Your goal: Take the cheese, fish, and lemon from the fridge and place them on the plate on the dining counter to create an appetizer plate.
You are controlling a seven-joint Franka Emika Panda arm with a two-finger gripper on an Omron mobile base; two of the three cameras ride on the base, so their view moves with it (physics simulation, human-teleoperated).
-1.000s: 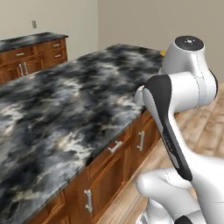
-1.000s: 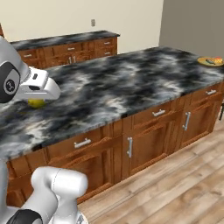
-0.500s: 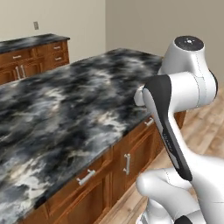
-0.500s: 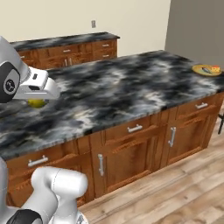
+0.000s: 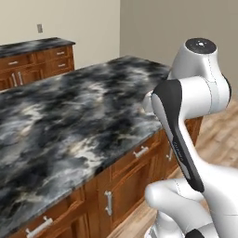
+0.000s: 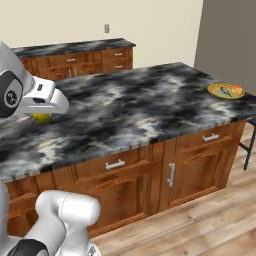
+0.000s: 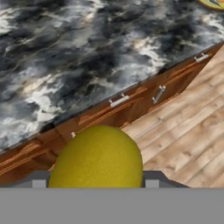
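Observation:
My gripper (image 6: 43,114) is shut on the lemon (image 6: 42,118), a yellow-green ball held above the near left part of the dining counter (image 6: 150,105). In the hand view the lemon (image 7: 98,159) bulges between the two fingertips (image 7: 152,183). The plate (image 6: 226,91) lies at the counter's far right corner, and its rim (image 7: 214,3) peeks in at the top right of the hand view. On it lie a dark slender fish (image 6: 226,92) and a small orange piece that looks like the cheese (image 6: 237,88). The fridge is out of view.
Brown wood cabinets (image 6: 170,170) with silver handles run under the marbled top. A narrower stone-topped counter with drawers (image 6: 75,55) stands along the back wall. Wooden floor (image 6: 210,225) lies open in front of the cabinets. A dark stool leg (image 6: 248,150) stands at the right edge.
The whole picture has shifted, so the base has moved along the counter. The plate now appears closer and lower in the right base view. The grip on the lemon is unchanged.

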